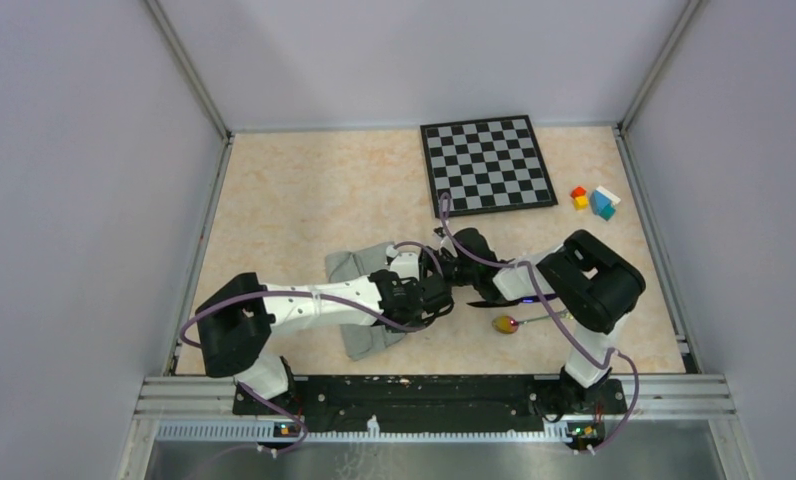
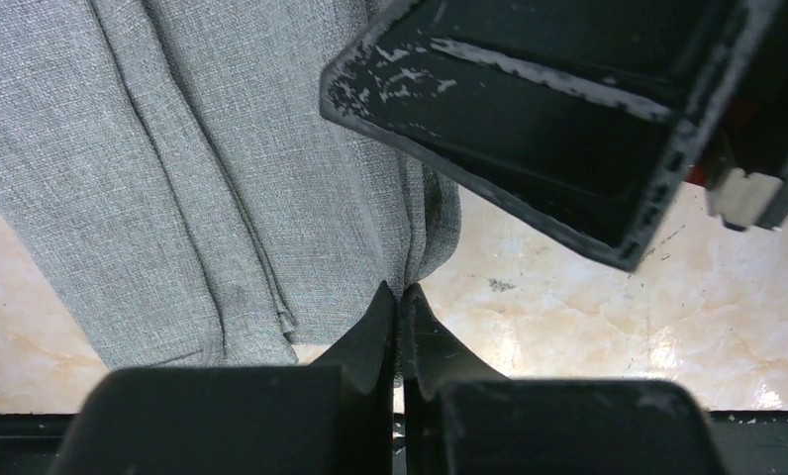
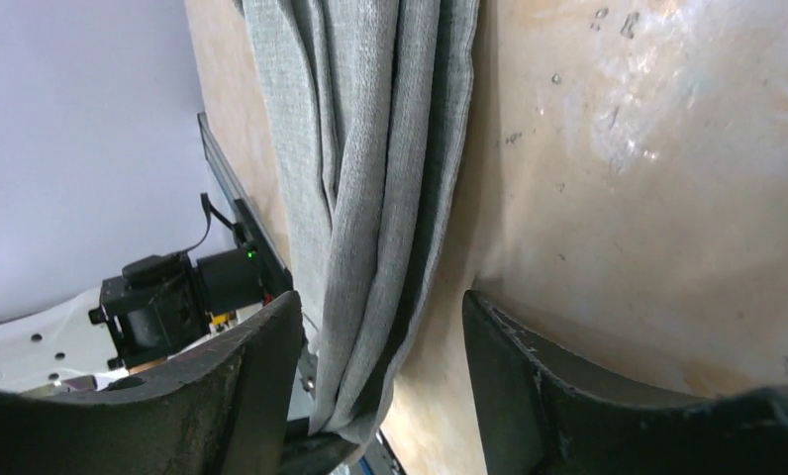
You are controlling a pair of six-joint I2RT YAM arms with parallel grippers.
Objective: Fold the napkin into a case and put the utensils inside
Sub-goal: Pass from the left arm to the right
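The left tool [image 2: 398, 302] is clamped tight on an edge of the napkin [image 2: 172, 158]; the right tool [image 3: 380, 302] stands wide, bunched folds between its fingers.

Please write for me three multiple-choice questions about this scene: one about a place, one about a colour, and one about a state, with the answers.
1. Where does the spoon lie?
A. on the chessboard
B. on the table, by the right arm
C. among the blocks

2. What colour is the napkin?
A. red
B. grey-green
C. yellow

3. In what state is the right gripper?
A. shut on the spoon
B. shut on nothing
C. open

Answers:
1 B: it rests on bare tabletop next to that arm.
2 B: the cloth looks grey-green in every view.
3 C: its jaws stand wide apart in the wrist view.
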